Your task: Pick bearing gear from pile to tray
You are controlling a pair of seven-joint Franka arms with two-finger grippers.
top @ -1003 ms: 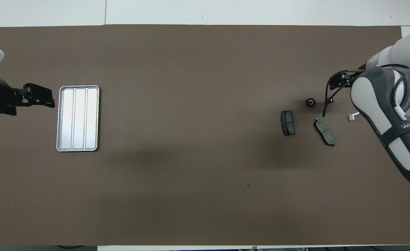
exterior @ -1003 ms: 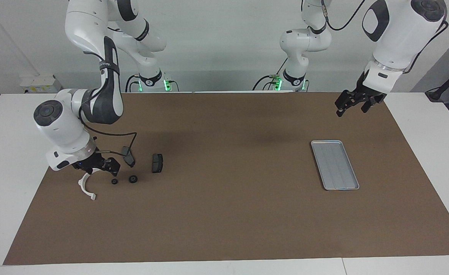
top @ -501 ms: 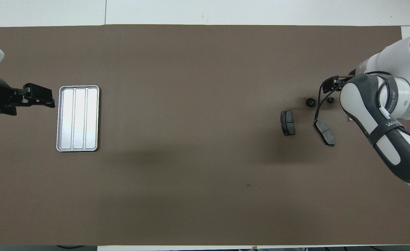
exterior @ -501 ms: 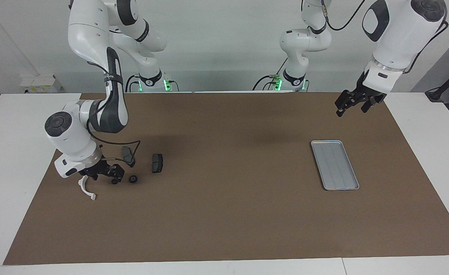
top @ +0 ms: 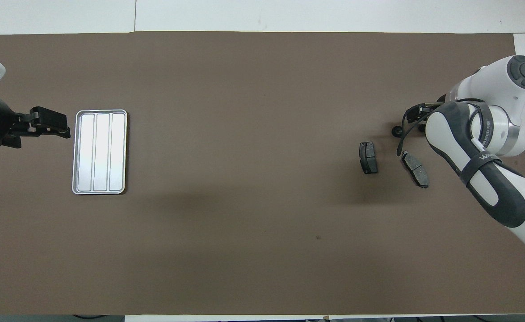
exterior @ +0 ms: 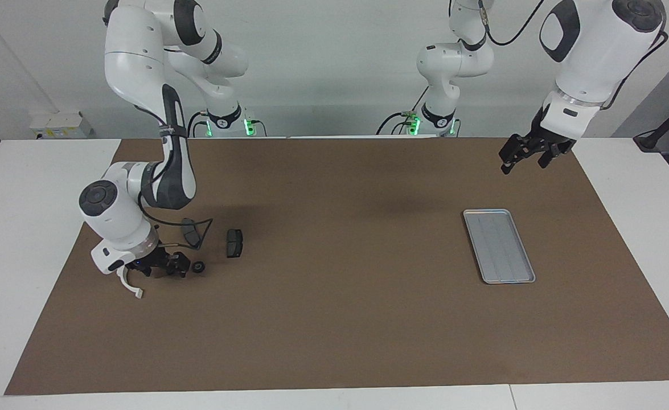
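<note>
The pile lies at the right arm's end of the mat. It holds a white curved bracket [exterior: 130,283], two dark brake-pad plates [exterior: 234,243] [exterior: 191,232] and a small black round piece [exterior: 198,267]. My right gripper [exterior: 170,267] is low at the mat between the bracket and that round piece, where a second round piece lay; that piece is hidden now. In the overhead view the right gripper [top: 416,112] shows beside the round piece [top: 396,131], and the arm hides the bracket. The silver tray [exterior: 498,246] is empty at the left arm's end. My left gripper [exterior: 525,154] waits open in the air.
The brown mat [exterior: 340,319] covers the table, with white table edges around it. In the overhead view the tray [top: 100,152] lies beside the left gripper [top: 50,123], and the two plates [top: 368,157] [top: 415,168] lie nearer to the robots than the round piece.
My right gripper has moved straight down toward the two black round pieces and now covers one of them. The left arm has not moved.
</note>
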